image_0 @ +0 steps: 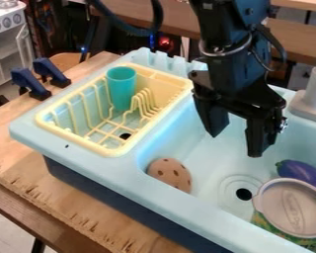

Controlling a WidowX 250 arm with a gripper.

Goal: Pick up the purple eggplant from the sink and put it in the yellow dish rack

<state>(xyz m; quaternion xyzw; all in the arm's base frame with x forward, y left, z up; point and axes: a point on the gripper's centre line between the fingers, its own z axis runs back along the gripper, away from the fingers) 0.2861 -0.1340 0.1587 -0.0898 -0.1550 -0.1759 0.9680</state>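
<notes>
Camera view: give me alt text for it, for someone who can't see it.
A black gripper hangs open and empty over a light blue toy sink. In the basin are a brown spotted disc, a purple eggplant and a round, gray-topped container; at picture left, a yellow dish rack holds a teal cup.

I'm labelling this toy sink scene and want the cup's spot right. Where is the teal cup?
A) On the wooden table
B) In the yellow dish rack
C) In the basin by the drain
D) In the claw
B: the teal cup stands inside the yellow dish rack, beside its prongs.
</notes>
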